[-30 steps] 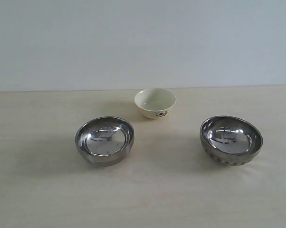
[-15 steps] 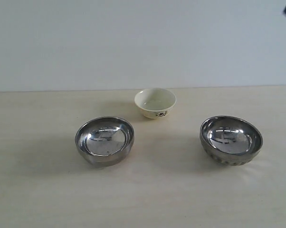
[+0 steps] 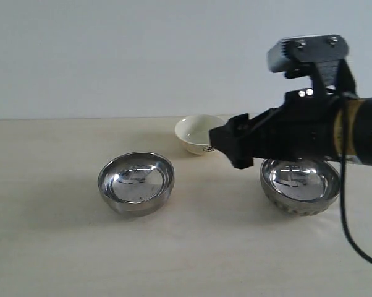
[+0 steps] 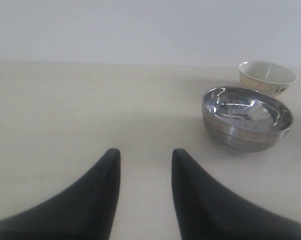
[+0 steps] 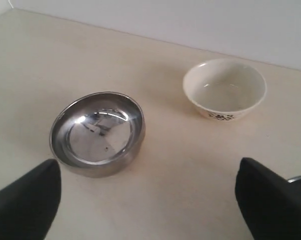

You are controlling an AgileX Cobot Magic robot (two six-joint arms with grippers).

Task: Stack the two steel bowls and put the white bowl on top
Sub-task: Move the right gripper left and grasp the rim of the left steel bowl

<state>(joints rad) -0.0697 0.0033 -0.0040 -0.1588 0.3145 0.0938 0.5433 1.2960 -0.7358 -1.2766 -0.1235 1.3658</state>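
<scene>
The smooth steel bowl (image 3: 136, 182) sits at the left and the ribbed steel bowl (image 3: 300, 185) at the right, both upright and empty. Behind them, the white bowl (image 3: 195, 133) with its dark floral mark is partly covered by my right gripper (image 3: 234, 148). That gripper hangs above the table between the white bowl and the ribbed bowl. In the right wrist view the right gripper (image 5: 148, 172) is wide open over bare table, with the smooth bowl (image 5: 97, 132) and white bowl (image 5: 224, 89) ahead. My left gripper (image 4: 144, 155) is open and empty, away from the smooth bowl (image 4: 247, 117) and the white bowl (image 4: 267, 76).
The bowls rest on a pale wooden table (image 3: 50, 247) in front of a plain light wall (image 3: 112, 55). A black cable (image 3: 353, 238) hangs from the right arm down past the ribbed bowl. A sliver of the ribbed bowl's rim (image 5: 300, 178) shows in the right wrist view.
The right arm has swung in from the right into the exterior view and now covers part of the white bowl. The three bowls have not moved.
</scene>
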